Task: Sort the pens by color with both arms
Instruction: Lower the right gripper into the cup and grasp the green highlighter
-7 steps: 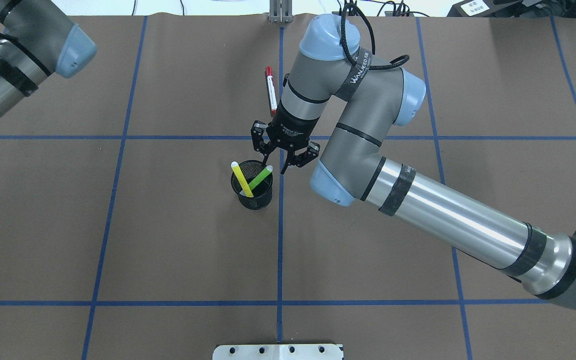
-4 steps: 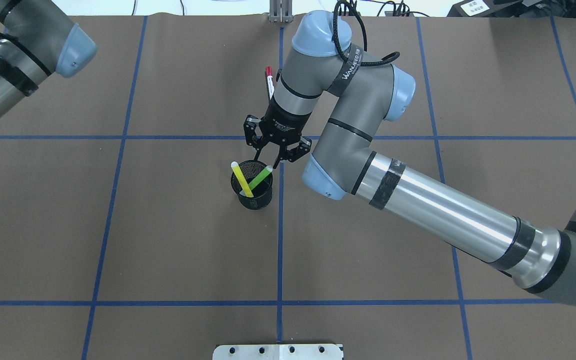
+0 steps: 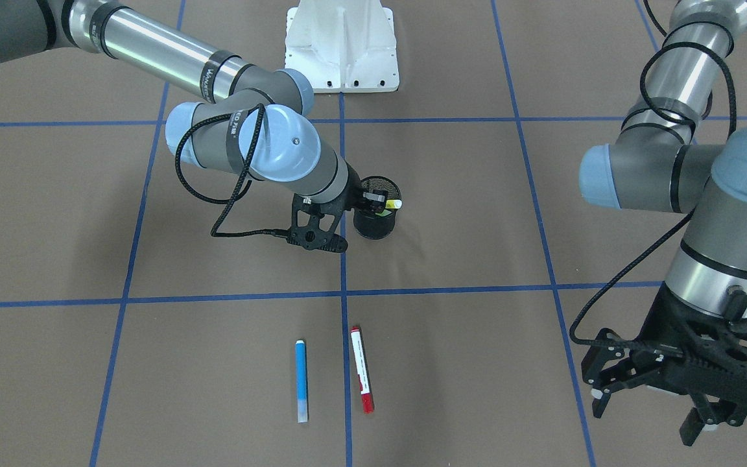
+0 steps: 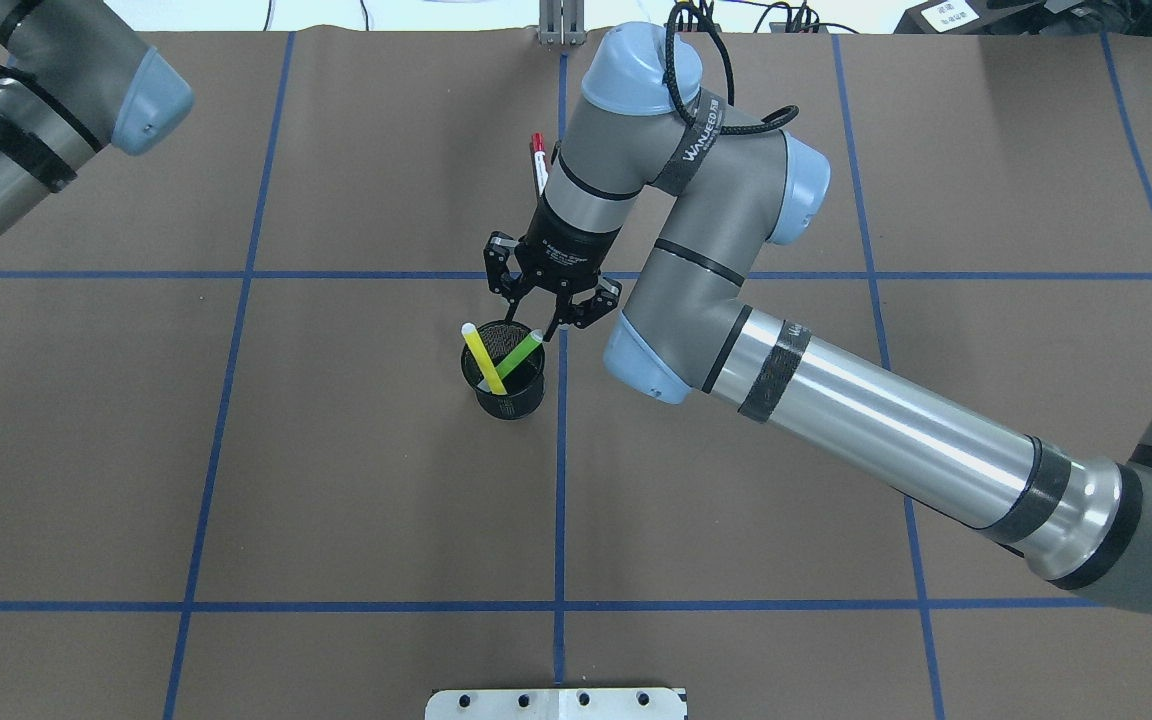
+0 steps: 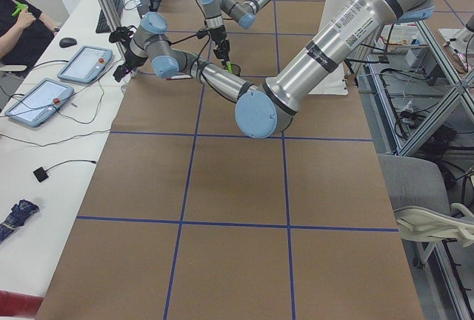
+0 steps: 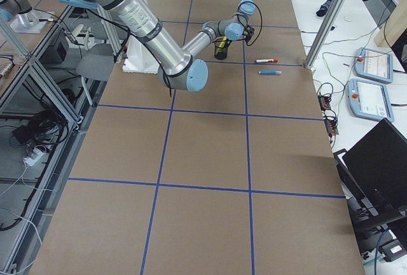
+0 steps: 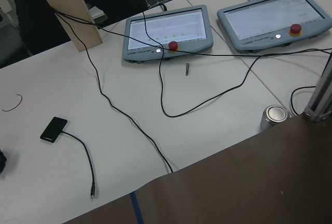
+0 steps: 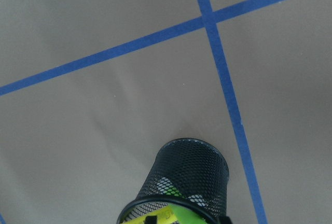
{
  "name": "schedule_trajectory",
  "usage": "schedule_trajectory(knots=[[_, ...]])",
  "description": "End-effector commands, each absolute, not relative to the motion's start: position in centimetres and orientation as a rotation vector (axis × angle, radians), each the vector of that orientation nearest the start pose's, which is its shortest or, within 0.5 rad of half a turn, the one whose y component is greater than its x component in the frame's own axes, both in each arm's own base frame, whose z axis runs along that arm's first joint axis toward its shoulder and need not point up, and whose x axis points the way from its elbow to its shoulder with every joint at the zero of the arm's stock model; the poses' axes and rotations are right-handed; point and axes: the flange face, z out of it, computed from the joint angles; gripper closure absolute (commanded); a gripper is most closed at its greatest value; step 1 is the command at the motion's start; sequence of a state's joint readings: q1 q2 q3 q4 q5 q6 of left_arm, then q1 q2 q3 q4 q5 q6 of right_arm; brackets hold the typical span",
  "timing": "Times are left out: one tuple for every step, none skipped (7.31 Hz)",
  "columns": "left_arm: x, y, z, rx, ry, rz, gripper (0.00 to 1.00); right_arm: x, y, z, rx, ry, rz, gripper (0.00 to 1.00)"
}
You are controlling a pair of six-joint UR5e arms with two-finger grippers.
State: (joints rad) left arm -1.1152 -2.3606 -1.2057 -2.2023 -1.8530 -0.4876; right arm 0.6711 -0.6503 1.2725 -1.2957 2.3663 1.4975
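The yellow pen [image 4: 483, 356] and the light green pen [image 4: 519, 356] lean inside the black mesh cup [image 4: 507, 397]. My right gripper [image 4: 530, 322] is open and hangs at the cup's far rim, fingertips close to the green pen's top end. The right wrist view looks down on the cup [image 8: 193, 175] and the green pen [image 8: 182, 217]. The red-capped white pen [image 3: 362, 370] and the blue pen [image 3: 301, 381] lie side by side on the brown table beyond the cup. My left gripper [image 3: 644, 418] is open and empty, far off at the table's left side.
The table is brown paper with a blue tape grid [image 4: 560, 480]. The white pedestal base [image 3: 342, 45] stands at the robot's edge. Beyond the far edge a white bench holds teach pendants [image 7: 168, 32], cables and a can [image 7: 274, 116].
My right gripper has moved left toward the cup and now sits over the green pen's top end, jaws about as wide as before. The pens and the left arm have not moved.
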Motion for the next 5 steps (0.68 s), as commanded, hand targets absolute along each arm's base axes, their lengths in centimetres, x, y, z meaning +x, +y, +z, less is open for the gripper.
schedule_trajectory(knots=[[25.35,-75.72,26.02,0.817,0.706,0.116,0.01,-56.75,-52.93,16.24,-0.381,-1.050,0.178,0.49],[25.35,-75.72,26.02,0.818,0.705,0.117,0.01,-56.74,-52.93,16.01,-0.381,-1.052,0.180,0.48],[25.35,-75.72,26.02,0.818,0.705,0.119,0.01,-56.91,-52.76,16.12,-0.383,-1.050,0.178,0.46],[25.35,-75.72,26.02,0.819,0.704,0.120,0.01,-57.12,-52.47,16.17,-0.385,-1.049,0.172,0.46],[25.34,-75.71,26.14,0.818,0.703,0.121,0.01,-57.16,-52.35,15.97,-0.386,-1.052,0.173,0.46]])
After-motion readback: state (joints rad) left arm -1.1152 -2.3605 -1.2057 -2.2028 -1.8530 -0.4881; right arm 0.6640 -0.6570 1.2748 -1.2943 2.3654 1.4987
